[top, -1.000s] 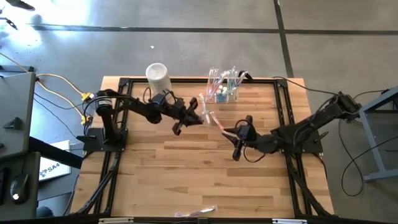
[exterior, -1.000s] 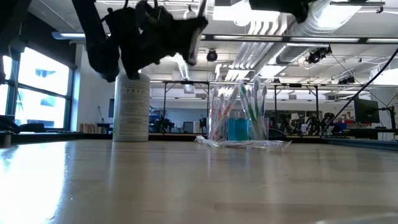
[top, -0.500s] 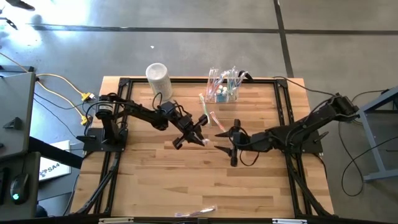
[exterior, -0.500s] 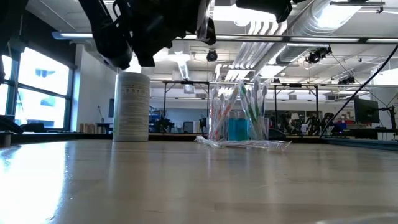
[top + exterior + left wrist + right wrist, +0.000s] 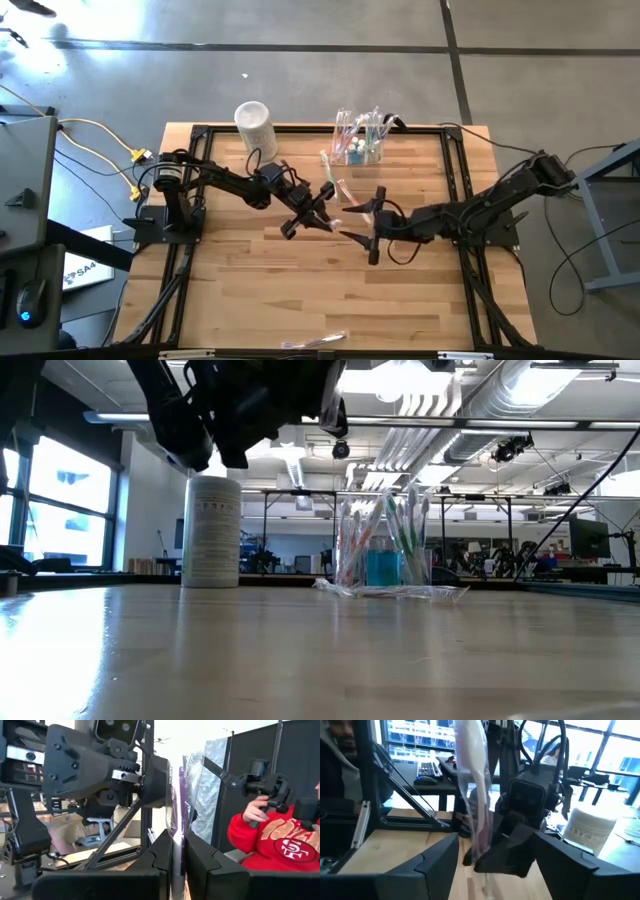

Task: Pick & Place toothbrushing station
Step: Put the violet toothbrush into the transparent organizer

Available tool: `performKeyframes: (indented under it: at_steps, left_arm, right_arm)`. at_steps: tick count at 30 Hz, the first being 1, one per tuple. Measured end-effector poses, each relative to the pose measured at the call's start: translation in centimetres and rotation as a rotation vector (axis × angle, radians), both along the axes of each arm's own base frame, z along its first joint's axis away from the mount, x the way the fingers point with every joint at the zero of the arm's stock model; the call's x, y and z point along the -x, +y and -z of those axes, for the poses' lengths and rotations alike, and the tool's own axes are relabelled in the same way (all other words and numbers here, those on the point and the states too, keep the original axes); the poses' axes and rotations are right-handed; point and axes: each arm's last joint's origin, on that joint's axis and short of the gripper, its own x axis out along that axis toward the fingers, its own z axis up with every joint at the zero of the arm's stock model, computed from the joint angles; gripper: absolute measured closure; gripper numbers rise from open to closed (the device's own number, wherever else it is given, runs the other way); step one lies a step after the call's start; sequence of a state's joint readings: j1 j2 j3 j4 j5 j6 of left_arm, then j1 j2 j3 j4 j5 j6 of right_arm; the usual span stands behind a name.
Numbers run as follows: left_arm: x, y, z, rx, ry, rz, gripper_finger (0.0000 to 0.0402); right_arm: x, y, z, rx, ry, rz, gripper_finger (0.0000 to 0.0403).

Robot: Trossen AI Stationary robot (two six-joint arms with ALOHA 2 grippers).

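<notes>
Left gripper [image 5: 322, 208] pinches a clear-wrapped toothbrush [image 5: 175, 820]; right gripper [image 5: 362, 232] gapes around it, the right wrist view shows.

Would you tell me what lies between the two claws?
A clear-wrapped pink toothbrush, clamped by the left claw, facing the open right claw; right wrist view shows it.

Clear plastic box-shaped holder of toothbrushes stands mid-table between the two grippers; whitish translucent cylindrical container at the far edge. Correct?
Not quite. The high view shows the clear holder at the far edge too, beside the whitish container. Mid-table are the left gripper, shut on a wrapped toothbrush, and the open right gripper.
</notes>
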State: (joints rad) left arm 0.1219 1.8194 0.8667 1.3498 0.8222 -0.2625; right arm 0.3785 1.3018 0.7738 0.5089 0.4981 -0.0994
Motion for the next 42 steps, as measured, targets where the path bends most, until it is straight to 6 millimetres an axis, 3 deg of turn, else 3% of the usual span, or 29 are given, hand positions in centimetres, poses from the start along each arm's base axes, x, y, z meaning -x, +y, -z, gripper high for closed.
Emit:
performKeyframes:
  at_steps: [14,19,25,34,42]
  left_arm:
    - [-0.3,-0.3,0.5,-0.026,0.020,-0.059,0.0378]
    - [-0.3,-0.3,0.5,-0.027,0.019,-0.062,0.0378]
    - [-0.3,-0.2,0.5,-0.029,0.018,-0.063,0.0378]
    - [-0.5,-0.2,0.7,-0.030,0.029,-0.112,0.0364]
    - [-0.5,-0.1,0.7,0.012,0.062,-0.107,0.0269]
  right_arm:
    - [-2.0,-1.3,1.5,-0.078,0.000,-0.010,0.0173]
    - [-2.0,-1.3,1.5,-0.079,-0.001,-0.014,0.0243]
    - [-2.0,-1.2,1.5,-0.069,0.002,-0.061,0.0377]
    - [-2.0,-1.2,1.6,-0.075,0.009,-0.053,0.0385]
    - [-2.0,-1.1,1.9,-0.065,0.043,-0.061,0.0388]
